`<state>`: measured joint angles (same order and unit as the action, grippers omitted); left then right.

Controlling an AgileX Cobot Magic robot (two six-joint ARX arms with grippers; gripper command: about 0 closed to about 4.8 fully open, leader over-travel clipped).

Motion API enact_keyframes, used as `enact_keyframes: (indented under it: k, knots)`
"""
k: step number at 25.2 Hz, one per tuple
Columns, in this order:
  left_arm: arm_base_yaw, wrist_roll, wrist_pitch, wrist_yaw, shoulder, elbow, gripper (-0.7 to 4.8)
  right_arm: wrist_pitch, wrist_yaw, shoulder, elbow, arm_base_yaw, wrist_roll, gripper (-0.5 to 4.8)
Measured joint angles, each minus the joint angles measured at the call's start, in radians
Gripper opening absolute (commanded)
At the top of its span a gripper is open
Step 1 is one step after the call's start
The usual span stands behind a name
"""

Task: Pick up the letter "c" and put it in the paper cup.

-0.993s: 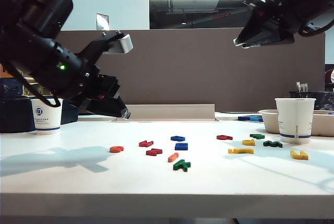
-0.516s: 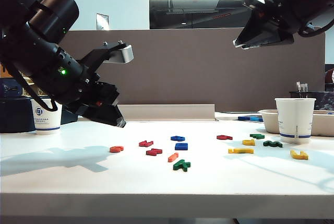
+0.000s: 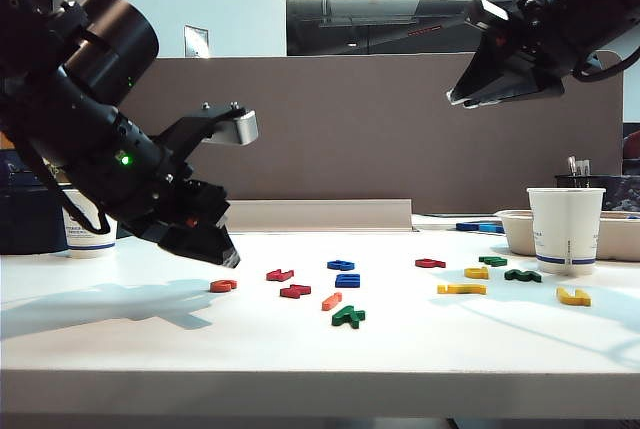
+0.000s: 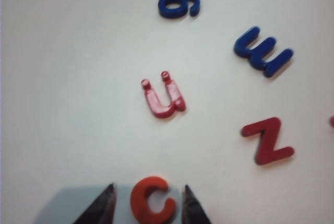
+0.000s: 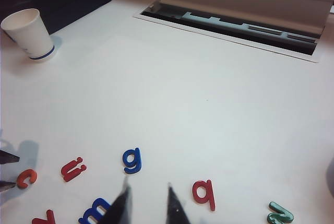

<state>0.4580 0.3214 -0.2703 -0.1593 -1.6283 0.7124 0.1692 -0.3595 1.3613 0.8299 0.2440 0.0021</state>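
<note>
The orange-red letter "c" [image 4: 151, 200] lies flat on the white table, also visible as the leftmost letter [image 3: 223, 286] in the exterior view. My left gripper [image 4: 147, 192] is open and low over it, one fingertip on each side with a gap to the letter. In the exterior view the left gripper [image 3: 226, 257] hangs just above the "c". One paper cup [image 3: 566, 229] stands at the right, another paper cup [image 3: 85, 234] at the left behind my left arm. My right gripper [image 3: 490, 89] is high at the upper right, open and holding nothing [image 5: 147, 186].
Close to the "c" lie a red "ü" [image 4: 163, 96], a red "z" [image 4: 267, 139], a blue "g" [image 4: 178, 3] and a blue "m" [image 4: 262, 51]. An orange bar [image 3: 331, 300], green and yellow letters spread to the right. A white tray [image 3: 615, 234] sits behind the right cup.
My left gripper has come down and forward toward the "c", and its jaws look a little wider. The right arm has hardly moved.
</note>
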Motion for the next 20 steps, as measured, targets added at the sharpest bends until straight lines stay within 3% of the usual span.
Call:
enact_keyframes:
  k: [20]
  knots:
    - [0.0,0.0,-0.006,0.006,-0.042,0.004,1.62,-0.019,0.0,0.001,0.0,0.0,-0.004,0.86]
